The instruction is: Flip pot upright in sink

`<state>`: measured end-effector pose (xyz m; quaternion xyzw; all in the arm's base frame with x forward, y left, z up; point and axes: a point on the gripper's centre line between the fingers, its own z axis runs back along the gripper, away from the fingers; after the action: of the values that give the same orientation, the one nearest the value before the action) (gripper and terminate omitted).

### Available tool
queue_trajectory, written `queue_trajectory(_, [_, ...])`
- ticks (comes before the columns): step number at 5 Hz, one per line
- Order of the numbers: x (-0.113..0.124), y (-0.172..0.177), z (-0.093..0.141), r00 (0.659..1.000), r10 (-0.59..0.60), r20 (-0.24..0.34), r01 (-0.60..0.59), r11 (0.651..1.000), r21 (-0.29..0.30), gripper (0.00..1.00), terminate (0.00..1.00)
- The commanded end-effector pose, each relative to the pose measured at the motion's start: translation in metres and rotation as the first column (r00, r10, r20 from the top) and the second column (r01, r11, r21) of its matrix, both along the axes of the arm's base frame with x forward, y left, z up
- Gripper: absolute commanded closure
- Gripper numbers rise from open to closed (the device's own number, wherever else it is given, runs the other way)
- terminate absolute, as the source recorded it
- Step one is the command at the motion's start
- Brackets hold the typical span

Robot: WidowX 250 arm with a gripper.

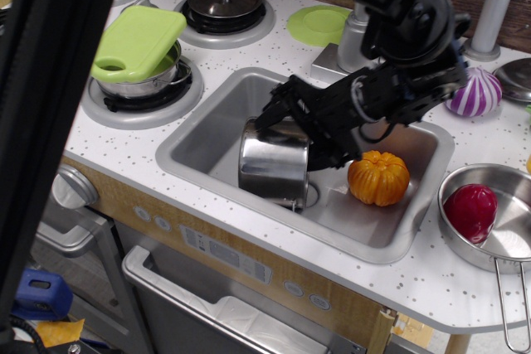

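Observation:
The shiny steel pot (270, 163) lies on its side in the middle of the grey sink (207, 134), with its open mouth facing right toward the orange pumpkin (378, 177). My black gripper (300, 137) reaches down from the right and is open. One finger lies over the pot's top edge and the other sits just right of its rim. I cannot tell whether the fingers touch the pot. The arm hides the back part of the pot's rim.
A green cutting board (137, 41) rests on another steel pot at the left burner. A long-handled pan (498, 234) with a red ball stands at the right. A purple striped ball (477, 93), a green plate (318, 22) and the faucet (353, 39) stand behind the sink.

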<state>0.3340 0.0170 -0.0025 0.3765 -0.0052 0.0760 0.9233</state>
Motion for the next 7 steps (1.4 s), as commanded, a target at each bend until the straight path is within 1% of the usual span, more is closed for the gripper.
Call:
queue_trajectory(1, [-0.001,0.015,0.022,0.993,0.027,0.118,-0.024,0.999,-0.032,0.0,0.0])
queue_trajectory(2, [-0.004,0.025,0.023,0.992,0.021,0.124,-0.009,0.996,-0.093,1.0,0.0])
queue_trajectory(3, [-0.002,0.03,0.024,0.992,0.0,0.127,0.016,0.992,-0.126,1.0,0.0])
queue_trajectory(4, [0.001,0.032,0.021,0.99,-0.003,0.138,0.023,0.989,-0.147,1.0,0.0])
queue_trajectory(5, [0.003,0.029,0.024,0.989,0.018,0.143,0.017,0.971,-0.24,1.0,0.0])
queue_trajectory(6, [0.002,0.021,0.033,0.99,0.063,0.123,-0.018,0.943,-0.333,1.0,0.0])
queue_trajectory(7, [-0.001,0.021,0.037,0.995,0.084,0.058,-0.06,0.939,-0.338,1.0,0.0])
